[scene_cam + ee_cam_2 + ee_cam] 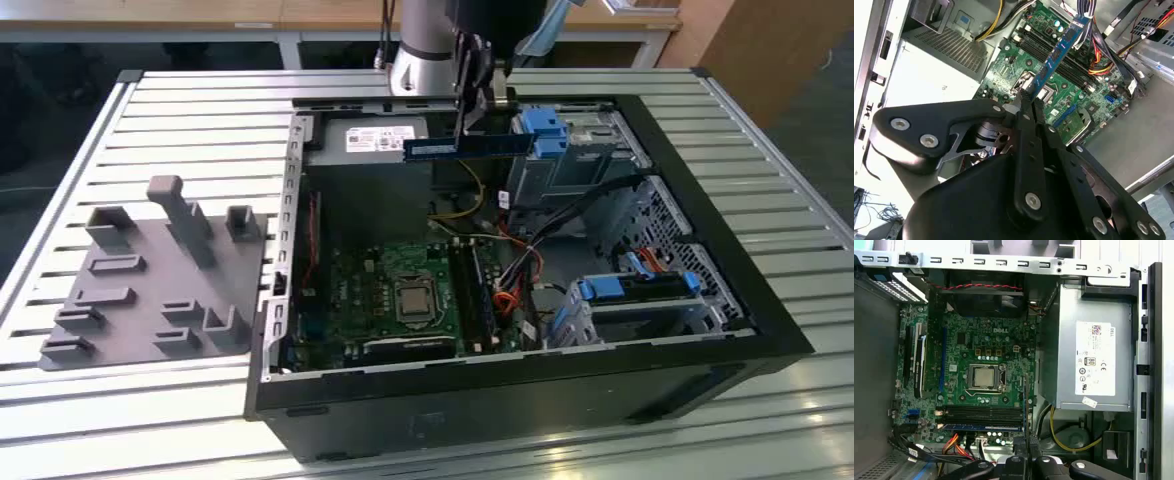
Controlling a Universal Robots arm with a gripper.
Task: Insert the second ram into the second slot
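Your gripper (470, 133) is clamped on the ram (430, 149), gripping it near mid-length. It holds the ram high over the open case (290, 230), above the end by the power supply (380, 138). The slots (981, 415) on the board (979, 340) lie well below it. One blue stick (979, 428) looks seated beside the empty black ones. So the pick-up is done. The ram is not yet lowered or pressed home, and it seems to lie across the slots' line.
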